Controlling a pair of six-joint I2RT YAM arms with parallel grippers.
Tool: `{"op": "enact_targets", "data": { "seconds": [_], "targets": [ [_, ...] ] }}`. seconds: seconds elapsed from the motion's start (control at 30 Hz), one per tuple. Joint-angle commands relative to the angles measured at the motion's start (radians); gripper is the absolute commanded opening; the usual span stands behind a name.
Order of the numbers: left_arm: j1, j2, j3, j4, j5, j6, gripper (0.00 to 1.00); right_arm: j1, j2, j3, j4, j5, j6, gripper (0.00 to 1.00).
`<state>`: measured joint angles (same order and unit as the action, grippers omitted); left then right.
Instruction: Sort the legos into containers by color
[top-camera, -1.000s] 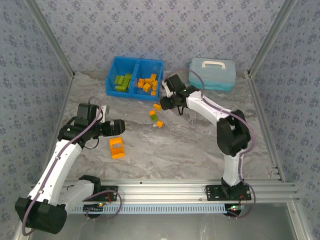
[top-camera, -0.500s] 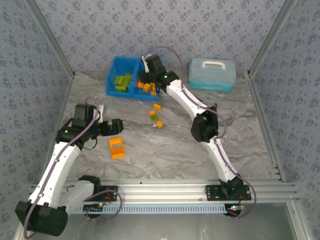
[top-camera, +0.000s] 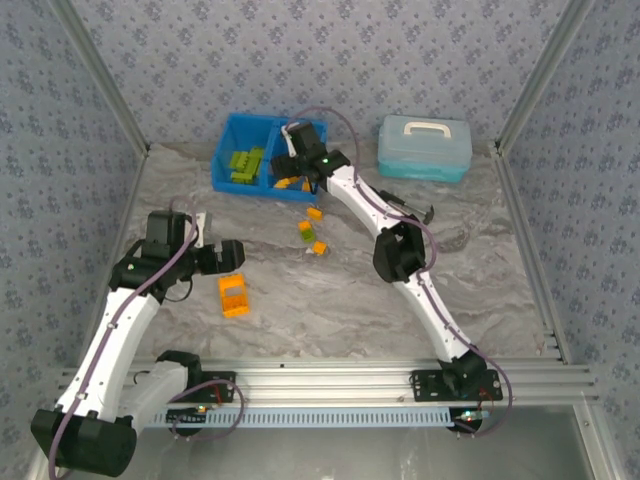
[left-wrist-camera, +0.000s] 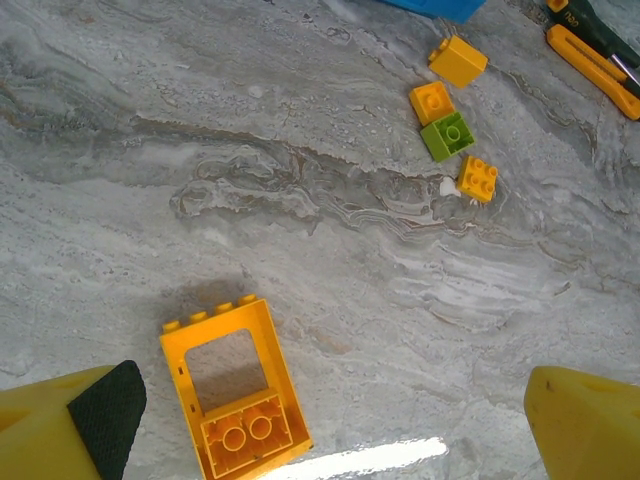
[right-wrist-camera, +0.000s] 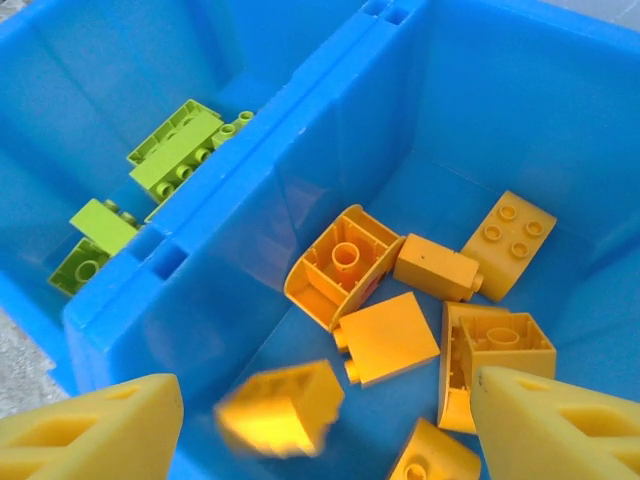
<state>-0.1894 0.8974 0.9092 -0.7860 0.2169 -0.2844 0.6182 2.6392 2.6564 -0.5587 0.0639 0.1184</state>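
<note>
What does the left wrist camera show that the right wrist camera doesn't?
Left wrist: marbled table, a large orange block, loose small bricks, orange-and-black tools. Right wrist: the blue bin from inside, green bricks in one compartment, orange bricks in the other, one blurred. Both: the two brick colours, and an open yellow gripper, left gripper or right gripper, at the bottom.

Bright, even overhead light washes my worktop, with a white glare streak at its near edge and a soft shadow beside the orange frame block. Over the sharply focused blue bin, one orange brick smears with motion blur between my soft-focus right fingers.
</note>
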Motion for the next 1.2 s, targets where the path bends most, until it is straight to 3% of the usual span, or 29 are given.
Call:
{"op": "enact_targets", "data": {
  "seconds": [0.0,0.13,0.27,0.33,0.43,0.53,0.7,1.07,1.17],
  "targets": [
    [0.007,-0.009,-0.004,-0.006,0.006,0.02,0.99,0.01,-0.148,0.034,-0.074,-0.001,-0.019,0.77],
    [0.008,-0.009,-0.005,-0.005,0.006,0.019,0.99,0.016,-0.32,-0.096,-0.155,0.002,-0.03,0.76],
    [0.009,-0.012,-0.004,0.0,0.029,0.024,0.99,0.016,-0.582,-0.518,-0.024,-0.022,-0.065,0.78],
    [0.011,-0.02,-0.009,0.017,0.095,0.036,0.99,0.014,-0.686,-0.713,0.05,-0.038,-0.079,0.79],
    [0.011,-0.043,-0.021,0.068,0.264,0.056,0.99,0.012,-0.756,-0.872,0.09,-0.043,-0.09,0.79],
    [0.011,-0.077,-0.034,0.102,0.389,0.063,1.0,0.007,-0.744,-0.954,0.115,-0.059,-0.085,0.79],
    [0.01,-0.151,-0.057,0.161,0.438,0.077,0.99,-0.026,-0.627,-0.962,0.163,-0.082,-0.066,0.78],
    [0.011,-0.168,-0.059,0.151,0.387,0.08,0.99,-0.065,-0.42,-0.906,0.189,-0.182,-0.094,0.76],
    [0.011,-0.152,-0.053,0.14,0.367,0.08,0.99,-0.066,-0.388,-0.886,0.18,-0.184,-0.091,0.71]
  ]
}}
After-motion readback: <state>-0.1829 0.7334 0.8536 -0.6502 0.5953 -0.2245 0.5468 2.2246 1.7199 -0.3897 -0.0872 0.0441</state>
